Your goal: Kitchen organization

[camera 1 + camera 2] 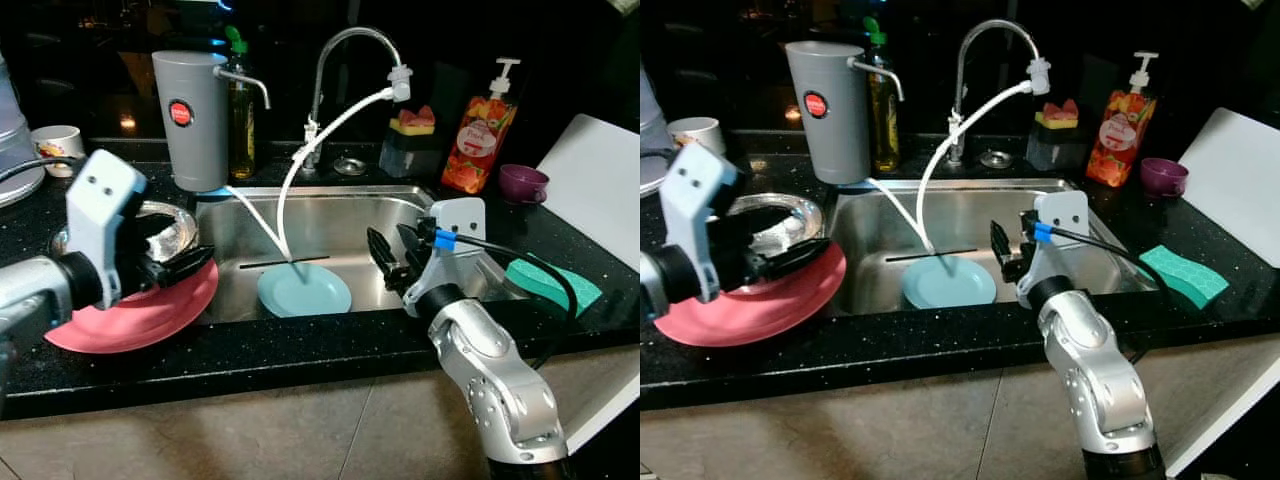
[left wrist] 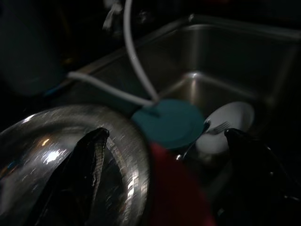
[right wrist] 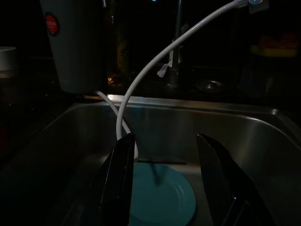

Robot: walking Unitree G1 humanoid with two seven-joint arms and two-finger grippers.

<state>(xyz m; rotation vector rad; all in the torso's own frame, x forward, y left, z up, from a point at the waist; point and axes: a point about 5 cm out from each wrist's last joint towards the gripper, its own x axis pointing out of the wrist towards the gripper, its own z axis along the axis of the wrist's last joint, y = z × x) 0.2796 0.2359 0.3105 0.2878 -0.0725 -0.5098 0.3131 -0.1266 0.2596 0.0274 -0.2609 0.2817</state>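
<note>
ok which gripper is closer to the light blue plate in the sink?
Right. The right gripper hovers open above the sink, just right of the light blue plate. The left gripper is over the counter beyond the sink's left edge, at the red plate.

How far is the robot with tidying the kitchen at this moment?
Nothing looks finished yet. In hand: the left gripper, jaws open, reaches over the red plate and steel bowl on the counter; the right gripper, jaws open, hovers above the sink. Left: the blue plate and a fork lie in the sink.

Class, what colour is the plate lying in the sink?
Light blue plate; the left eye view shows it best.
</note>
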